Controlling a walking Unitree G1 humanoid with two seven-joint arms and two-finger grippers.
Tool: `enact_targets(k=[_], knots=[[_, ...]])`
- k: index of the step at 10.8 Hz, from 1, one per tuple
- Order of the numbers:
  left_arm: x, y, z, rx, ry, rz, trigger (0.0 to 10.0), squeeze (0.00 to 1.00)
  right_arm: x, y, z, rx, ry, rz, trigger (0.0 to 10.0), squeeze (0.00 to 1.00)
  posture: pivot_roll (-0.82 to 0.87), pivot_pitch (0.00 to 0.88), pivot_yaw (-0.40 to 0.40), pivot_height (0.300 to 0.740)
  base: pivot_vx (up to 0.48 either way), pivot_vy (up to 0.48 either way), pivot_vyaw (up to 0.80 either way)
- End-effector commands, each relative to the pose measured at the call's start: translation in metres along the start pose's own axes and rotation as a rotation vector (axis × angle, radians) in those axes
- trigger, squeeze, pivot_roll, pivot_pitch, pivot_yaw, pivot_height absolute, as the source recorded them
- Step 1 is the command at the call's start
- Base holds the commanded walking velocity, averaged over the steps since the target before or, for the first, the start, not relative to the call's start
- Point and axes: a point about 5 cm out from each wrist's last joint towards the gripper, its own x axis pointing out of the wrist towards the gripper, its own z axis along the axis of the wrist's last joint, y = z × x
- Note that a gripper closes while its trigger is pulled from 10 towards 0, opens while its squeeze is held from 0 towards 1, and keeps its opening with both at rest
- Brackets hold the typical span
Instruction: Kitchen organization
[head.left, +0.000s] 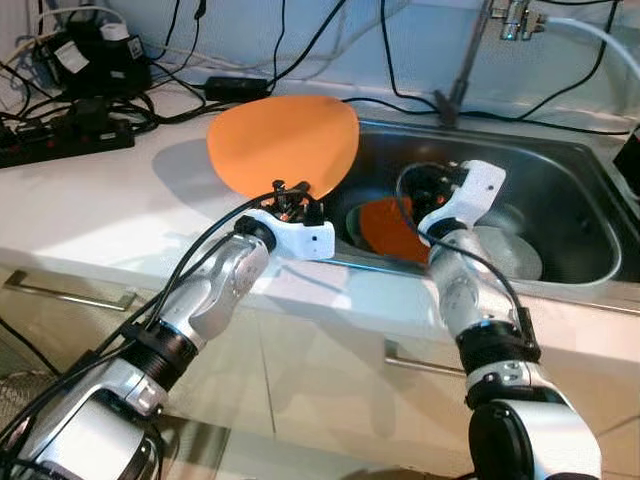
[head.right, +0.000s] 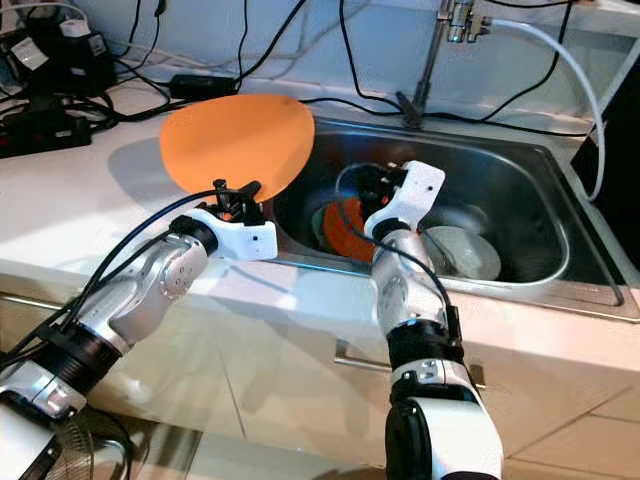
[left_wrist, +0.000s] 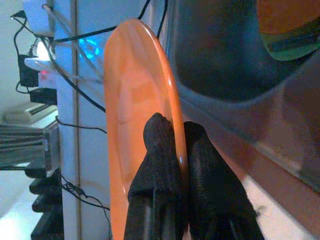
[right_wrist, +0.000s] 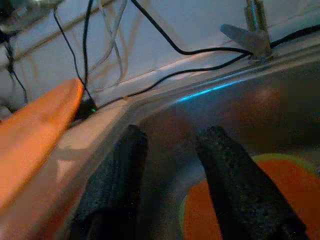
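A large orange plate (head.left: 283, 143) is held up on edge above the counter, just left of the steel sink (head.left: 560, 175). My left gripper (head.left: 292, 200) is shut on its lower rim; in the left wrist view the fingertips (left_wrist: 160, 135) pinch the plate's edge (left_wrist: 135, 100). My right gripper (head.left: 425, 190) is above the sink, open, with nothing between its fingers (right_wrist: 225, 165). Below it a second orange plate with a green rim (head.left: 385, 228) leans in the sink's left part, also seen under the right fingers (right_wrist: 280, 190).
A pale plate (head.left: 505, 250) lies on the sink floor to the right. The faucet (head.left: 470, 60) stands at the back. A black power strip (head.left: 65, 140), chargers and several cables crowd the counter's back left. Drawer handles (head.left: 70, 292) run below the counter edge.
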Motion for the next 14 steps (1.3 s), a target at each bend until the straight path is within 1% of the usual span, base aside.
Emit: enact_targets(k=[1,2,4,5,6,8,10,11,12,14], knots=[[-0.001,0.006,0.005,0.000,-0.020,0.035,10.0,0.00,0.006,0.012,0.020,0.049,-0.053,0.052,10.0,1.00,0.22,0.010,-0.021,0.740,0.000,0.000,0.00],[-0.002,0.006,0.006,0.011,-0.026,0.035,10.0,0.00,0.008,0.020,0.026,0.115,-0.058,0.102,10.0,1.00,0.22,0.010,-0.021,0.740,0.000,0.000,0.00],[-0.001,0.006,0.010,0.023,-0.043,0.032,10.0,0.00,0.008,0.034,0.031,0.206,-0.054,0.181,10.0,1.00,0.22,0.008,-0.022,0.740,0.000,0.000,0.00],[-0.001,0.006,0.012,0.025,-0.058,0.032,10.0,0.00,0.008,0.039,0.031,0.223,-0.036,0.202,10.0,0.18,0.22,0.001,-0.024,0.740,0.000,0.000,0.00],[-0.001,0.007,0.014,0.031,-0.077,0.039,10.0,0.00,0.007,0.041,0.030,0.240,-0.022,0.213,10.0,0.00,0.22,0.000,-0.025,0.740,0.000,0.000,0.00],[-0.002,0.013,0.024,0.055,-0.141,0.084,10.0,0.00,0.006,0.043,0.026,0.248,-0.002,0.224,10.0,0.00,0.22,0.000,-0.024,0.740,0.000,0.000,0.00],[-0.002,0.019,0.031,0.063,-0.173,0.133,10.0,0.00,0.005,0.043,0.021,0.251,0.016,0.214,10.0,0.00,0.23,0.000,-0.026,0.740,0.000,0.000,0.00],[-0.002,0.023,0.033,0.068,-0.179,0.156,10.0,0.00,0.004,0.044,0.020,0.250,0.018,0.213,10.0,0.00,0.23,0.000,-0.027,0.740,0.000,0.000,0.00],[-0.002,0.031,0.034,0.071,-0.180,0.200,10.0,0.00,0.005,0.044,0.022,0.254,0.016,0.211,10.0,0.00,0.23,0.000,-0.028,0.740,0.000,0.000,0.00],[-0.003,0.034,0.035,0.068,-0.188,0.221,10.0,0.00,0.005,0.043,0.022,0.252,0.018,0.204,10.0,0.00,0.23,0.000,-0.032,0.740,0.000,0.000,0.00]])
